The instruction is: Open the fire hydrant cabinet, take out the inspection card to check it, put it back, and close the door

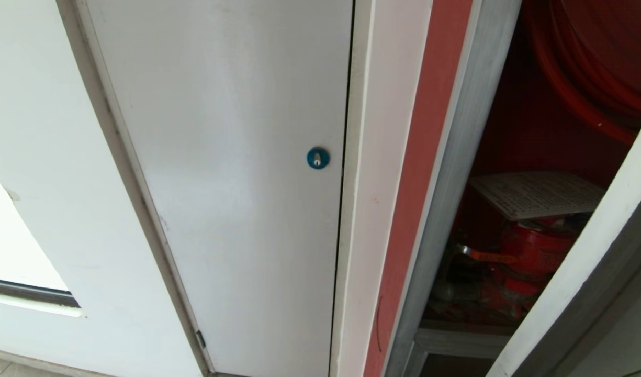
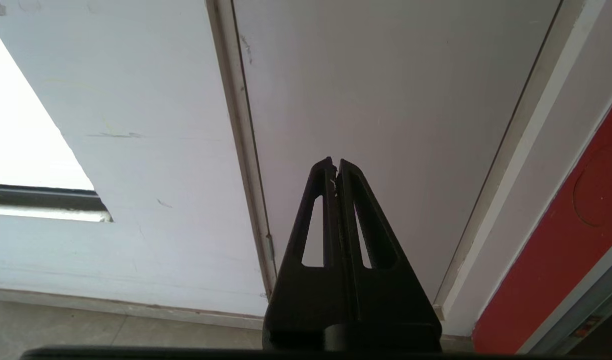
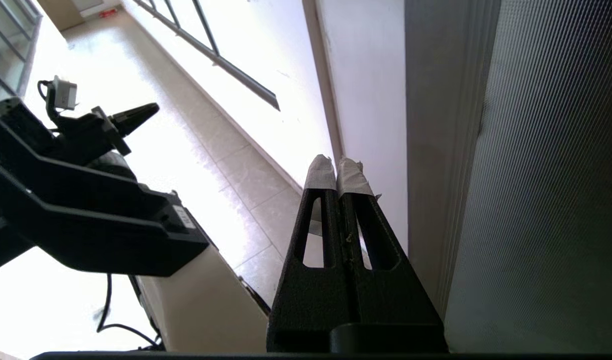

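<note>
To the right of a plain white door with a blue lock [image 1: 317,157], the fire hydrant cabinet [image 1: 514,131] stands open, its red inside showing. The inspection card [image 1: 537,193] lies flat in there, on top of the red valve [image 1: 535,251]. The cabinet's own door [image 1: 587,262] crosses the lower right, swung out. So the opening looks done. It is not clear whether the card has been checked; the door is not yet closed. My right gripper [image 3: 338,172], fingers clenched on nothing, is beside the door's ribbed glass. My left gripper [image 2: 335,167], also clenched and empty, points at the white door.
</note>
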Available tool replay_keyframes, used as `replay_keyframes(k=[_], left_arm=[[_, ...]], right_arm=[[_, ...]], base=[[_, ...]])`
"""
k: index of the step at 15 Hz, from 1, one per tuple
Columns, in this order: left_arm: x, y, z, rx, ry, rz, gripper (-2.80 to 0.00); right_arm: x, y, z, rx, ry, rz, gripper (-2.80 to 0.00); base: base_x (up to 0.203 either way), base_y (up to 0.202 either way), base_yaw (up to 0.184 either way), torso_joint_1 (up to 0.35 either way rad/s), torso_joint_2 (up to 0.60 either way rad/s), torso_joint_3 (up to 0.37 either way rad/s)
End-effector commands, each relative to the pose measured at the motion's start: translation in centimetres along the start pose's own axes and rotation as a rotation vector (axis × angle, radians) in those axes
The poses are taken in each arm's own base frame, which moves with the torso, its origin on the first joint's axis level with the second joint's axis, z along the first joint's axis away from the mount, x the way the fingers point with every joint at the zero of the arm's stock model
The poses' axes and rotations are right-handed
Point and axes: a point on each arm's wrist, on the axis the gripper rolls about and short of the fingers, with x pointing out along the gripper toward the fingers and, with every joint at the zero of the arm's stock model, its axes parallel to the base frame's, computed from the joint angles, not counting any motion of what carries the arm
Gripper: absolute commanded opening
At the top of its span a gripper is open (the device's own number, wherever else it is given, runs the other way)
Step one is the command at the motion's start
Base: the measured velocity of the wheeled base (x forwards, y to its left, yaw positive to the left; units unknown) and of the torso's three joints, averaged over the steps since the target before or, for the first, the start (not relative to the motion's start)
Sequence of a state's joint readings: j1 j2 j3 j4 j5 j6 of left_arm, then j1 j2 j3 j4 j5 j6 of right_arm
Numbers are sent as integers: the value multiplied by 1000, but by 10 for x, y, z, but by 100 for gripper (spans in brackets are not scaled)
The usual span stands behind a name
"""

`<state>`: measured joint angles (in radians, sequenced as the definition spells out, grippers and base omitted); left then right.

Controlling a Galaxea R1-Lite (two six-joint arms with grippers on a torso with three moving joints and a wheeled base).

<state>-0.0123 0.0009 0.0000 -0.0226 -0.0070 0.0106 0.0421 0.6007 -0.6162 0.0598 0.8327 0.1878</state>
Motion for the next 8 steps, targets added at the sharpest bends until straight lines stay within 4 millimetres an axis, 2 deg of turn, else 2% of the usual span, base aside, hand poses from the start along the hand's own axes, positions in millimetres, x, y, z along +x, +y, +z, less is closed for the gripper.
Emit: replay_keyframes(k=[1, 8], left_arm=[[1, 0, -4, 0, 14, -1, -280], [1, 0, -4, 0, 14, -1, -280]], right_arm=[[19, -19, 10, 41, 61, -2, -280], [41, -42, 23, 29, 52, -7, -280]], base=[[0, 0, 0, 0, 0, 0], [0, 0, 0, 0, 0, 0]])
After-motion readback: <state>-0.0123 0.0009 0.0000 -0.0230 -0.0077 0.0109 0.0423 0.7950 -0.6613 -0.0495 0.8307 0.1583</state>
